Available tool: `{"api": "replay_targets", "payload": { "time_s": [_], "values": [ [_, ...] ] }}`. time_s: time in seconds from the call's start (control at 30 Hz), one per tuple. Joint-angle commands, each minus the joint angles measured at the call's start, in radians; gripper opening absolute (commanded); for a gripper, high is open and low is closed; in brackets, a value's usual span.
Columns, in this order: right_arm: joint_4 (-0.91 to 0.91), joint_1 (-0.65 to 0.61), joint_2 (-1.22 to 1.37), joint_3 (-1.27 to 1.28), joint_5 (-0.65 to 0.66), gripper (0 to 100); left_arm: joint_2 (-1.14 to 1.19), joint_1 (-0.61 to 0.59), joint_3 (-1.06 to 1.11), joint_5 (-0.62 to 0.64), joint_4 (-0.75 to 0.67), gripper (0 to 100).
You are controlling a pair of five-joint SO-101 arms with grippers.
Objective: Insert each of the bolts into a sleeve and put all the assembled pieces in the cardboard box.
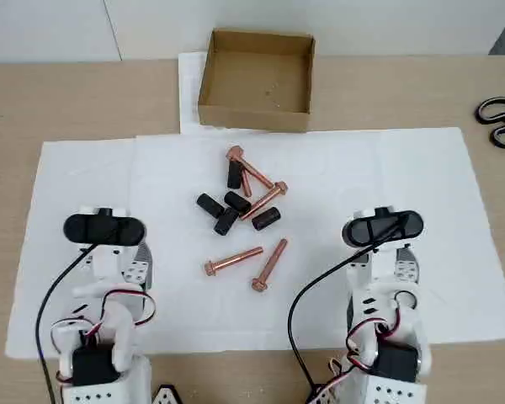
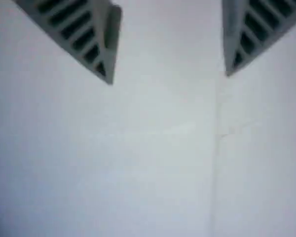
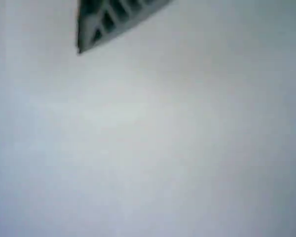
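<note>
**Five sleeves and loose bolts lie ahead of your fingers**

Five black sleeves (image 1: 237,202) sit bunched with copper bolts (image 1: 265,200) on the white paper (image 1: 387,168), out beyond your fingers and midway between the two arms. Two of the bolts lie apart from the bunch, closer to the fingers. The cardboard box (image 1: 254,115) stands open farther out, past the bunch. Your left fingers (image 2: 96,44) are spread wide over bare paper. On the right arm (image 1: 383,229) you cannot tell the grip's state. Scissors (image 1: 501,118) rest on the worktop (image 1: 67,101), far out to the right.
</note>
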Motion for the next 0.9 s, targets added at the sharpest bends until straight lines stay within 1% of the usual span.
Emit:
{"api": "replay_targets", "payload": {
  "time_s": [0.0,0.1,0.23,0.33,0.43,0.53,0.6,0.73,0.87],
  "values": [
    [0.042,0.016,0.007,-0.212,0.034,19.1,-0.011,-0.061,-0.087,-0.057,0.014,14],
    [0.044,0.012,0.010,-0.330,0.029,19.1,-0.009,-0.098,-0.142,-0.080,0.015,14],
    [0.044,0.012,0.013,-0.419,0.029,19.1,0.028,-0.103,-0.209,-0.091,0.014,14],
    [0.044,0.012,0.067,-0.470,0.032,19.1,0.170,-0.103,-0.306,-0.089,-0.005,14],
    [0.045,0.012,0.203,-0.559,0.029,19.1,0.397,-0.103,-0.460,-0.086,-0.021,14],
    [0.077,0.012,0.427,-0.692,0.029,19.1,0.638,-0.101,-0.636,-0.086,-0.011,14],
    [0.159,0.005,0.621,-0.813,0.028,19.1,0.786,-0.098,-0.743,-0.086,0.028,14],
    [0.369,-0.093,1.064,-1.080,0.028,19.1,1.008,-0.097,-0.906,-0.083,0.106,14],
    [0.519,-0.202,1.412,-1.332,0.028,19.1,1.103,-0.097,-0.970,-0.083,0.150,14]
  ]
}}
